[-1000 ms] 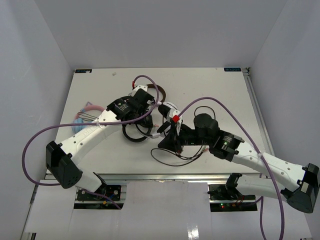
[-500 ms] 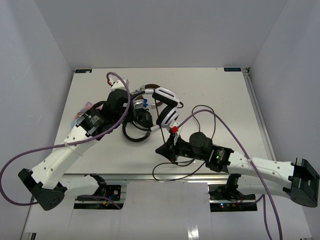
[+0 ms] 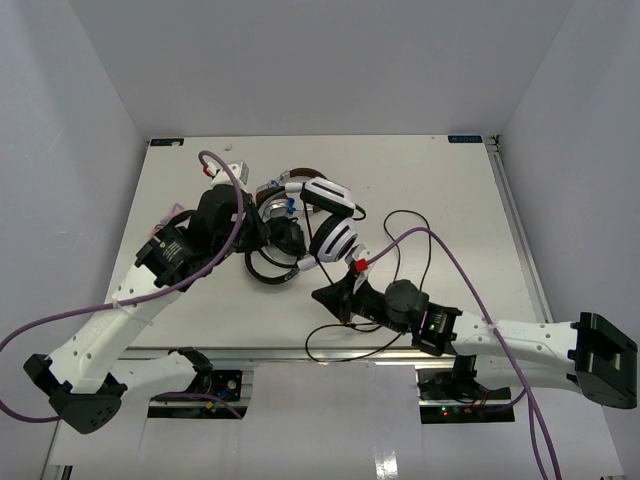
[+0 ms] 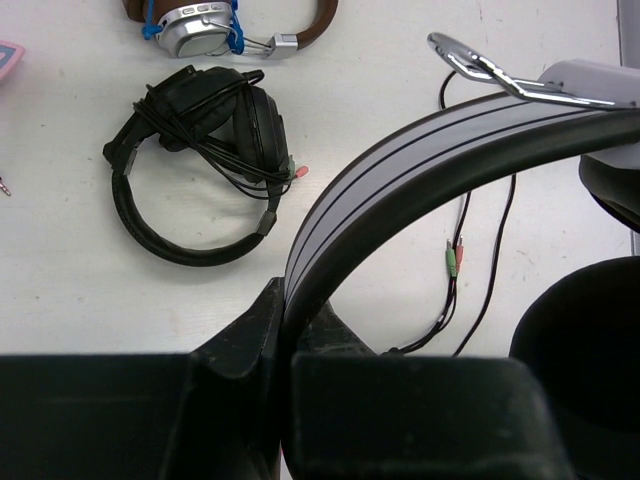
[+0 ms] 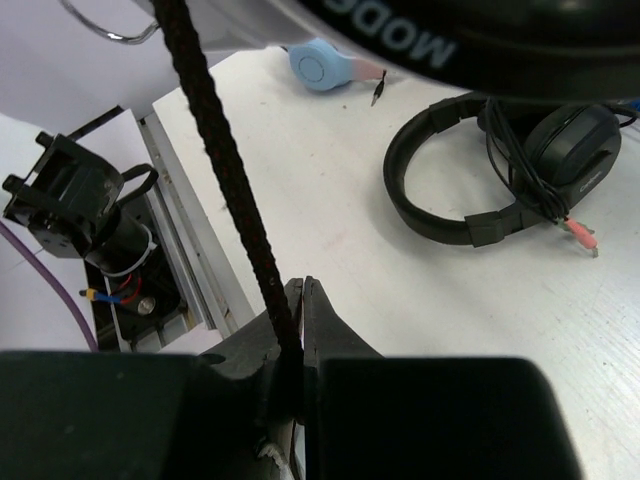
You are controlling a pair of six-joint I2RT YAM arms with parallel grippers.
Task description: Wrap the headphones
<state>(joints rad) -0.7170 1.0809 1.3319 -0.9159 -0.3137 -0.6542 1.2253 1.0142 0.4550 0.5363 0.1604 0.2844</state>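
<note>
Left gripper (image 3: 268, 212) was clamped shut on the headphones (image 3: 335, 238), holding them up off the counter (image 3: 450, 180), with the white headband arching away to its right. Right gripper (image 3: 325, 297) sat closed, on the near side of the ear cups; what it pinched was too thin to tell from above. A second ago the left arm lay across the pile and partly hid the headphones. It had since pulled back, so they were uncovered and lifted clear. Over the last second the right gripper had come down a little. Likely meaning: the cord was being pulled out from the cups to set up a wrap turn.

Left wrist view: the left gripper (image 4: 285, 330) had its fingers closed on the headband (image 4: 420, 150), which ran up and right from it. A black ear pad (image 4: 590, 340) hung at far right. No wraps showed on the band. The all-black headphones (image 4: 200, 150) and the brown-banded silver pair (image 4: 200, 20) lay on the counter beyond the gripper to the left, untouched.

Right wrist view: the right gripper (image 5: 300, 340) was shut on the cable (image 5: 225, 150), which ran straight up and left from the fingers toward the headphones overhead. The all-black headphones lay off to its right.
</note>
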